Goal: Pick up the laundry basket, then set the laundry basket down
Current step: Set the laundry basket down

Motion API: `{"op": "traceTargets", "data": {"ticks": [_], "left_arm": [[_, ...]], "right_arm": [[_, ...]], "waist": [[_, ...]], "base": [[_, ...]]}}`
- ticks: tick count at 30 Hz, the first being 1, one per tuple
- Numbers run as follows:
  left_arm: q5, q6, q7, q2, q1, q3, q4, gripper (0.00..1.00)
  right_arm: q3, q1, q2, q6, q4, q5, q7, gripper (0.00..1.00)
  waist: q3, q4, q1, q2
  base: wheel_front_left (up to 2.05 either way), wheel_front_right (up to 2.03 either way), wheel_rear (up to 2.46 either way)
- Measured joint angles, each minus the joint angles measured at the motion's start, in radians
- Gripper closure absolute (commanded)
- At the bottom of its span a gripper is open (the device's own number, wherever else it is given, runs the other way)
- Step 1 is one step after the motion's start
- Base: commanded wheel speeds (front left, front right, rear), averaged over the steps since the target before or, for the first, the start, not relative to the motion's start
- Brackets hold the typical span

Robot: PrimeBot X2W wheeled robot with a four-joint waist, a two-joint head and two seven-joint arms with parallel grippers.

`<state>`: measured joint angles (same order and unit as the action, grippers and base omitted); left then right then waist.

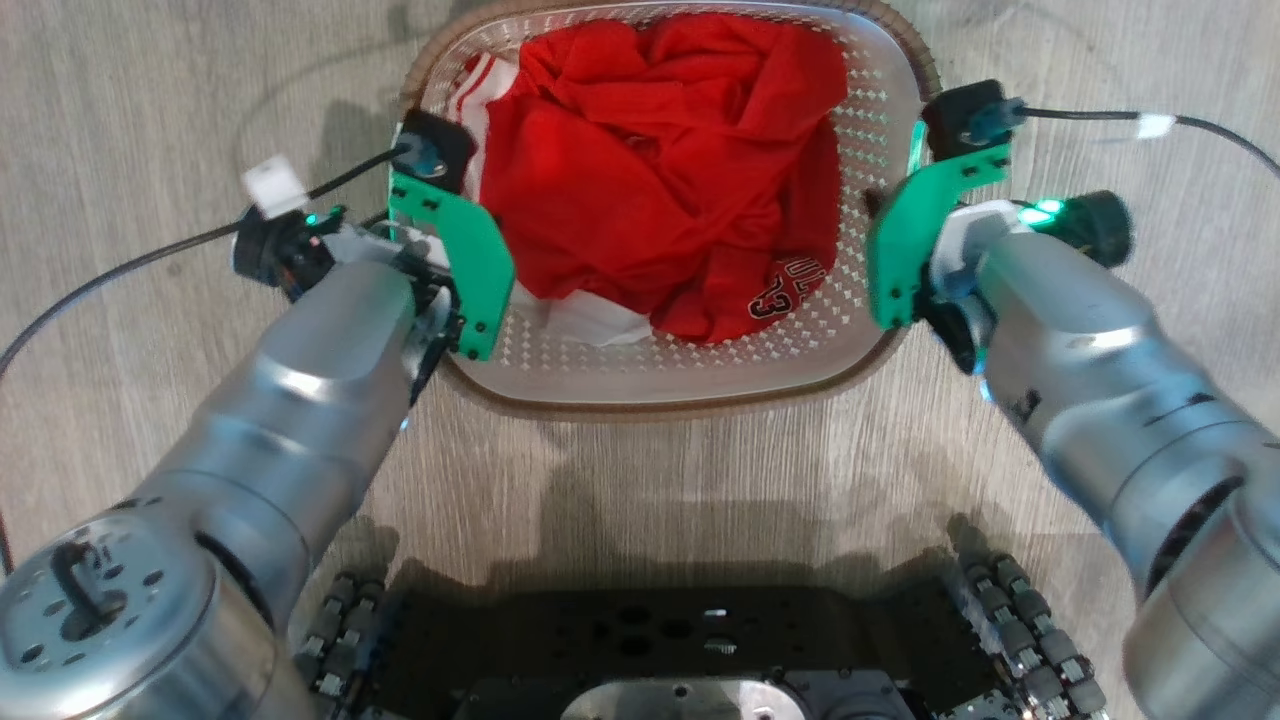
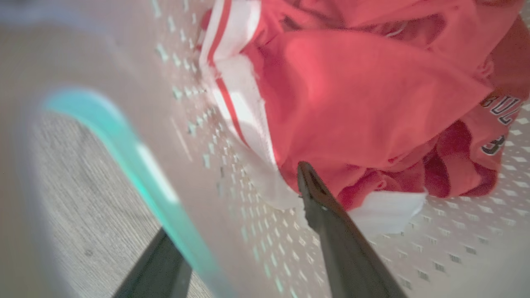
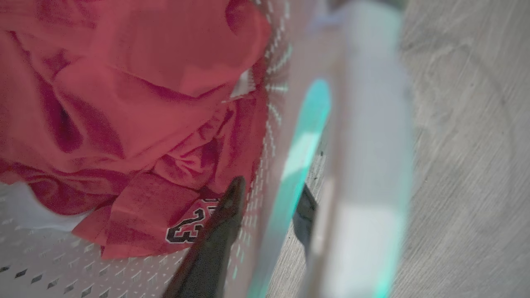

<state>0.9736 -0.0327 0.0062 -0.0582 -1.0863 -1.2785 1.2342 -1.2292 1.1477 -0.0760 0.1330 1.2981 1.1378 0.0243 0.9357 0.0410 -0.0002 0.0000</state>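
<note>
The laundry basket (image 1: 660, 375) sits on the wood floor (image 1: 700, 470) between both arms; the left gripper (image 2: 232, 231) and right gripper (image 3: 269, 223) each straddle a side wall, opening around it, red clothes (image 1: 660, 170) inside

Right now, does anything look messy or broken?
Nothing looks broken. The laundry basket sits level on the wooden floor, with crumpled red clothing all inside it, nothing spilled. The left gripper and right gripper each straddle a side wall, one finger inside, one outside.
</note>
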Motion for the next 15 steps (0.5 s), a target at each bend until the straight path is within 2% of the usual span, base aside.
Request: {"op": "traceTargets", "data": {"ticks": [3,15], "left_arm": [[-0.014,0.016,0.014,0.021,-0.006,-0.005,-0.007,0.00],[-0.014,0.033,0.037,0.023,0.000,-0.005,-0.016,0.00]], "right_arm": [[-0.001,0.000,0.007,-0.001,-0.001,-0.012,-0.001,0.00],[0.026,-0.004,0.003,-0.001,-0.003,-0.038,-0.016,0.00]], "waist": [[-0.005,0.002,0.0007,0.0000],[-0.040,0.007,0.0003,0.0000]], "base": [[0.00,0.00,0.00],[0.00,0.00,0.00]]}}
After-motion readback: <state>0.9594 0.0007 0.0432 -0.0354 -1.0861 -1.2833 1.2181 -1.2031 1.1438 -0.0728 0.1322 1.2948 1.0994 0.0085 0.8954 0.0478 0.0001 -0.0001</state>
